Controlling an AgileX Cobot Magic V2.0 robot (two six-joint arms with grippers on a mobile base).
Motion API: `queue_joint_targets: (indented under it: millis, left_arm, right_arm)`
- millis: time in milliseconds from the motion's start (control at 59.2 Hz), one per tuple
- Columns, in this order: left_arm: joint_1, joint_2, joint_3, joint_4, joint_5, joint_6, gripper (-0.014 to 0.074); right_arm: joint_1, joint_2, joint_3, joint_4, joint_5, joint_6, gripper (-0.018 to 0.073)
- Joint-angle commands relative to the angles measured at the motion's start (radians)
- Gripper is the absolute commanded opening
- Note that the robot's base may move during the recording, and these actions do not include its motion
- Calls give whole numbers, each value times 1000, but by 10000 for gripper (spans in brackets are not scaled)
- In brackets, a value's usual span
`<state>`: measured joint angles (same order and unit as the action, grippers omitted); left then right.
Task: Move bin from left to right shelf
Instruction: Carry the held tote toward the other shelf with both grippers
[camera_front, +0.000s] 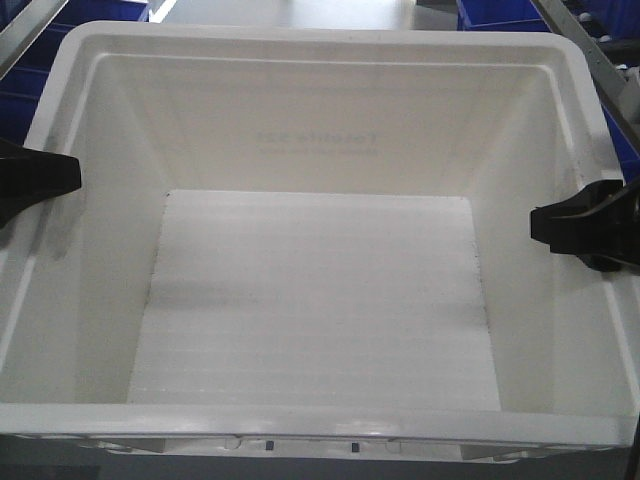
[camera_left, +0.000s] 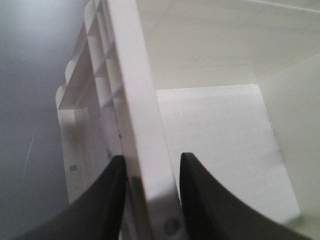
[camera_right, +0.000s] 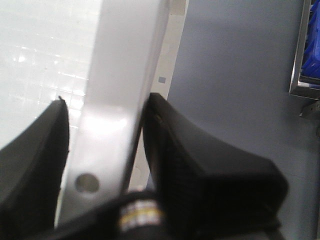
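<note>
As both hands sat on opposite sides of it, the front view showed the bin (camera_front: 320, 300), white and empty, filling nearly the whole frame between them. The left hand (camera_front: 45, 178) was on the bin's left rim and the right hand (camera_front: 565, 225) on its right rim, each about midway along its side. Blue crates (camera_front: 95, 12) showed past the far wall, ahead of both hands. A slanted shelf rail (camera_front: 585, 45) ran just outboard of and ahead of the right hand.

Left wrist view: the left hand's two fingers straddled the rim, one outside by the ribs and one inside the wall. Both touched plastic, so it was clamped on the bin. Grey floor (camera_left: 30, 100) lay outboard of the outer finger. The bin looked carried rather than resting, my read only.

Right wrist view: the right hand closed across the right rim the same way, with the outer finger pressed flat on it. The inner finger was close against it and the contact was blurred, but I judged it clamped. A metal frame (camera_right: 299, 50) with blue behind it sat outboard of and ahead of that hand.

Step in hand, as judged, was carrying the bin across to the right shelf. Doing it well meant an equal squeeze, both hands level and moving together, so the thin rim didn't flex or slip through the fingers. The main obstacle looked like the shelf rail by the right hand: the bin's right corner and that wrist had to pass it without clipping. The blue crates ahead might have crowded the slot; I couldn't tell.
</note>
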<state>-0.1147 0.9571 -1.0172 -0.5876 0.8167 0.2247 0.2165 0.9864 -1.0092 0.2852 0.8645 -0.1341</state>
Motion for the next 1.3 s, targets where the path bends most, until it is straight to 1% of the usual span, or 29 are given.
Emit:
queue_joint_targets:
  millis: [0, 1283]
  left_arm:
    - [-19, -18, -41, -174, -56, 26, -6]
    - [-19, -18, -41, -174, -53, 26, -6]
  right_arm:
    - [14, -15, -39, 146, -110, -14, -4]
    - [14, -15, -39, 146, -108, -14, -4]
